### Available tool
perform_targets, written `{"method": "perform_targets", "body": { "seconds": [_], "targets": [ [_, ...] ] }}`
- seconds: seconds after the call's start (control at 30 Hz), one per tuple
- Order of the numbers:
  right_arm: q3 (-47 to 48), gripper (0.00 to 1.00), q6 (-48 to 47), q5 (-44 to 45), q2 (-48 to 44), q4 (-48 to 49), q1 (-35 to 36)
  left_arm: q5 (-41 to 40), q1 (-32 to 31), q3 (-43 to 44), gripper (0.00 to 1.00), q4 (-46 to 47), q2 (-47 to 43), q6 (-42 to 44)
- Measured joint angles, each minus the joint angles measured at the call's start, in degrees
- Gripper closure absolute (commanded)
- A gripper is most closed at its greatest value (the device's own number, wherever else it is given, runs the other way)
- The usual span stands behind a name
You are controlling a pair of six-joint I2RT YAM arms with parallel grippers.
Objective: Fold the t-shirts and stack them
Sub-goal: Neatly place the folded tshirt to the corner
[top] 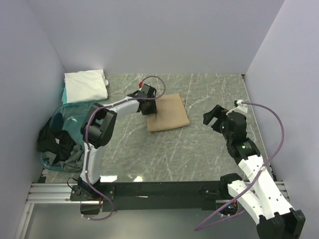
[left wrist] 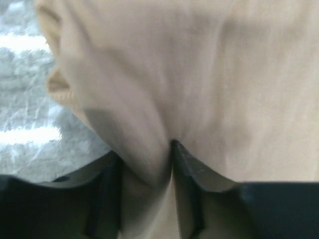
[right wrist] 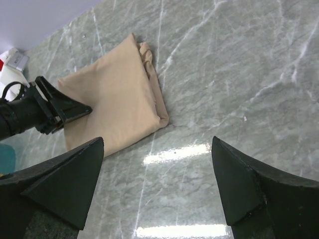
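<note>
while the left gripper [left wrist: 145,167] pinches a fold of the folded tan-beige cotton t-shirt [top: 168,112] at frame centre, right gripper [right wrist: 157,184] gapes empty, right of it. folded white cotton t-shirt [top: 85,85]: upper left. advice: grip all layers, lift level, land squarely on white.

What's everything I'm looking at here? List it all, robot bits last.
tan t-shirt: one, tan-beige, folded, middle of the table.
white t-shirt: one, white, folded, far left corner.
tub: one, translucent teal, left edge.
dark clothes: a heap, black and grey, at the tub's near end.
table: one, grey-green marble pattern.
cables: two, purple, one along each arm.
left gripper: one, black, pinching a fold at the tan t-shirt's left edge.
right gripper: one, black, open, right of the tan t-shirt.
</note>
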Motion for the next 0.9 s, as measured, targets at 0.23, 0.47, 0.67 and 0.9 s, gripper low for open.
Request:
{"method": "perform_targets", "body": {
  "seconds": [0.23, 0.47, 0.67, 0.9],
  "targets": [
    [-0.68, 0.05, -1.38, 2.19, -0.66, -0.50, 0.00, -6.84, -1.64, 8.66, 0.99, -5.70, 4.52, 2.67],
    [-1.29, 0.05, -2.19, 5.31, 0.15, -1.05, 0.00, -20.72, -0.85, 11.50, 0.99, -7.80, 5.97, 13.22],
    [-1.29, 0.05, -2.86, 7.15, 1.88, -1.01, 0.00, -28.28, 4.28, 11.45, 0.99, -4.50, 5.70, 25.94],
    [-2.05, 0.06, -2.84, 9.90, 4.72, -0.61, 0.00, -34.27, 11.65, 10.58, 0.99, 5.22, 4.28, 43.52]
  ]
}}
